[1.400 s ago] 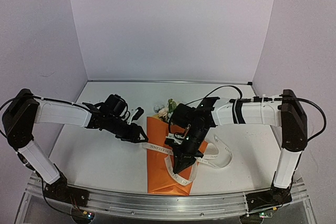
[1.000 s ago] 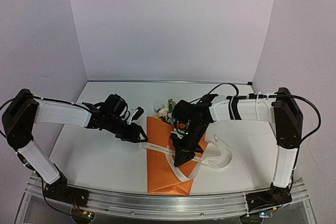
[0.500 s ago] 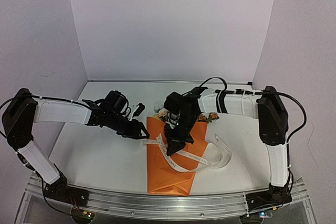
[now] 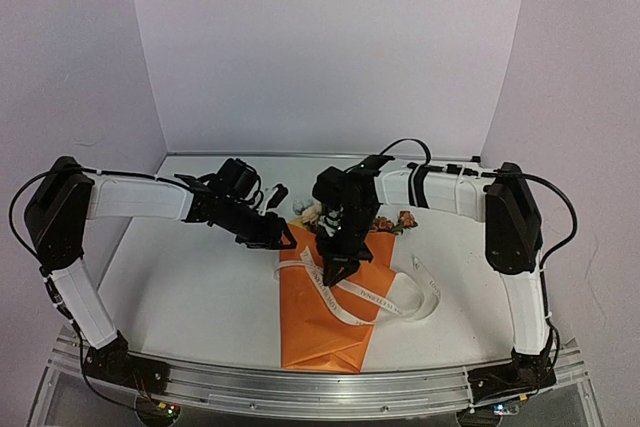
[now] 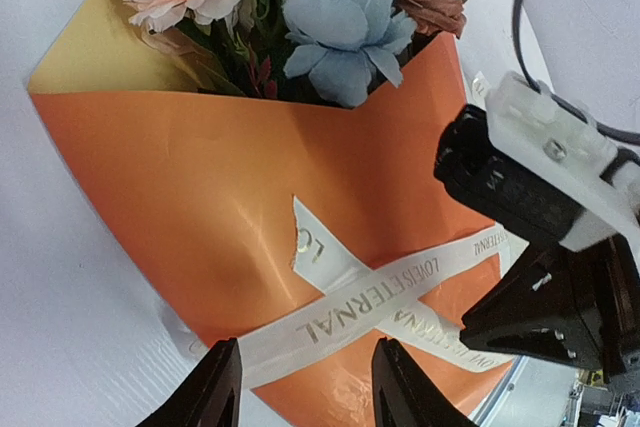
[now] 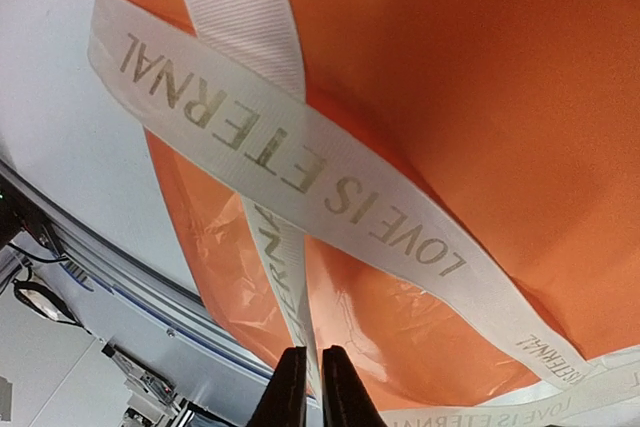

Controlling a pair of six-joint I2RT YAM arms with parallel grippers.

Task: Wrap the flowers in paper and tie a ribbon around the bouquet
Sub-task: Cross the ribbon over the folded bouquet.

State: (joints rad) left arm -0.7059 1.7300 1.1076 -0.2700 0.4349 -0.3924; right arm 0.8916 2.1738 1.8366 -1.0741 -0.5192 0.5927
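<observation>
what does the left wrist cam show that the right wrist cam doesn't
Only the left wrist view: the flowers poking out of the open top, and the paper with its yellow inner face. Both: the metal base rail beyond the wrap's lower end, the orange outer face and the crossed ribbon printed LOVE IS ETERNAL.

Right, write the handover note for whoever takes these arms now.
Left gripper: open, pointed at the white lettered fabric ribbon.
Right gripper: nearly shut on one ribbon strand.
Pink, blue and rust artificial flowers sit in the orange paper cone, lying on the white table.
Done: wrapping; ribbon crossed over the cone's front.
Left: no knot visible; tie it.
</observation>
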